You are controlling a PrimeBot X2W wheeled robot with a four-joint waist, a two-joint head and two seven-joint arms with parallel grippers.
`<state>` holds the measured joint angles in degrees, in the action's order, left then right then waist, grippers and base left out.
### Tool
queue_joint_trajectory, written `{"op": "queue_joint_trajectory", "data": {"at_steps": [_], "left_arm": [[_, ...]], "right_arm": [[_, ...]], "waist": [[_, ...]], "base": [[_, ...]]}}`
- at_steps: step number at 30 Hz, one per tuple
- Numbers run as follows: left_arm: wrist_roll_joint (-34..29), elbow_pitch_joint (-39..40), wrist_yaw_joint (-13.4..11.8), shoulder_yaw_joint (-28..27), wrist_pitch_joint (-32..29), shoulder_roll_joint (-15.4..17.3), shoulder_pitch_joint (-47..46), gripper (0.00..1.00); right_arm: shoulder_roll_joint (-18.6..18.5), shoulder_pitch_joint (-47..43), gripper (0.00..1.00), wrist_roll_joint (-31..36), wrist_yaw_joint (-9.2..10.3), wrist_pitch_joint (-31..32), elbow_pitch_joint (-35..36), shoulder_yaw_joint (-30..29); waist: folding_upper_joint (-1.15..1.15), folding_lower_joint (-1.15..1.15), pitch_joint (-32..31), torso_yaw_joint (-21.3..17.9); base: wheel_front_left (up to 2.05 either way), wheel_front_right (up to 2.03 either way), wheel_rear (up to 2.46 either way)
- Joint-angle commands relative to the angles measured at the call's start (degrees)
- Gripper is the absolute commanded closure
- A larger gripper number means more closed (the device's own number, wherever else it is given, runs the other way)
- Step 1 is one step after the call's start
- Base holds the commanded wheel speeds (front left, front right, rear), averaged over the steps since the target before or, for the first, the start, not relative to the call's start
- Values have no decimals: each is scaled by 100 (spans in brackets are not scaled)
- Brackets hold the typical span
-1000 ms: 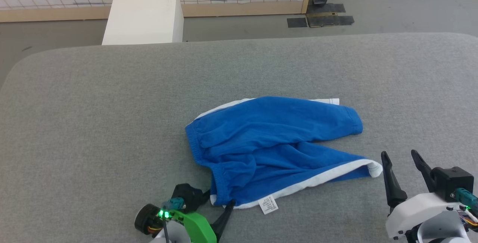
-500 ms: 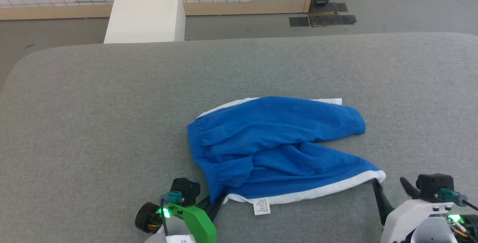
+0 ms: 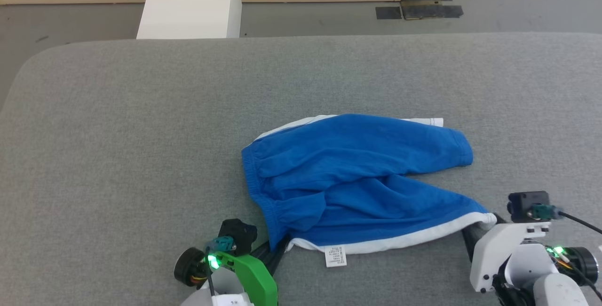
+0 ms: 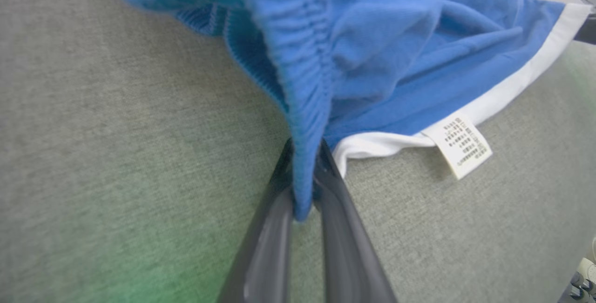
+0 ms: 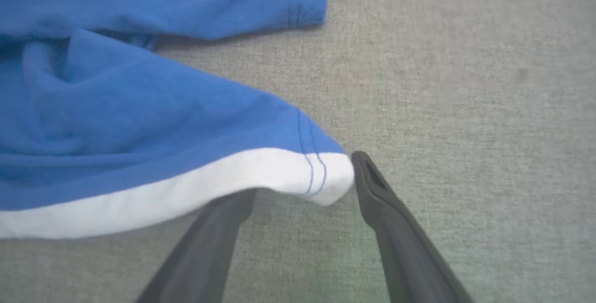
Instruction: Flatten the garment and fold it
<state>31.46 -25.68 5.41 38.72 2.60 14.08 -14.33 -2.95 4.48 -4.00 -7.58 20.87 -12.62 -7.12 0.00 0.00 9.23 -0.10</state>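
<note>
Near left: your left gripper (image 4: 305, 172) is pinched tight on the near waistband corner of the small bright blue soft fabric shorts (image 3: 357, 174), with the elastic bunched between its fingers. Near right: your right gripper (image 5: 305, 179) stands wide and holds nothing. One finger is under the white trim band (image 3: 414, 238) at the leg-hem corner, the other just beside it. Close only once both layers sit between the fingers, then draw the two corners apart to pull the trim straight. Avoid the small white sewn-in label (image 3: 336, 255) near the left grip. The shorts lie crumpled mid-surface, legs pointing right. The grey fabric-covered surface (image 3: 117, 132) has bare room left, right and far. A white box (image 3: 190, 3) stands beyond the far edge, well apart.
</note>
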Motion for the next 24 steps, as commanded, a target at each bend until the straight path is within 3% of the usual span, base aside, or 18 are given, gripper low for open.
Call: {"op": "queue_joint_trajectory", "data": {"at_steps": [1, 4, 6, 9, 24], "left_arm": [[49, -41, -60, 16, -61, 33, -60, 100], [51, -10, -68, 29, -64, 29, -87, 100], [58, 0, -71, 35, -57, 29, -87, 100], [76, 5, -84, 37, -39, 38, -67, 100], [220, 569, -207, -171, 312, 208, 82, 100]], "right_arm": [[7, 85, 0, 61, 9, 158, -131, 23], [7, 136, 0, 141, 9, 479, -302, 25], [7, 125, 21, 184, 9, 658, -338, 43], [7, 105, 98, 157, 9, 659, -277, 40], [7, -341, 100, 169, 9, 224, 934, -29]], "waist": [[0, 0, 41, 42], [0, 0, 60, 72], [0, 0, 57, 84], [0, 0, 35, 76], [0, 0, -322, -76]], "base": [[0, 0, 0], [0, 0, 0], [0, 0, 0], [0, 0, 0], [0, 0, 0]]}}
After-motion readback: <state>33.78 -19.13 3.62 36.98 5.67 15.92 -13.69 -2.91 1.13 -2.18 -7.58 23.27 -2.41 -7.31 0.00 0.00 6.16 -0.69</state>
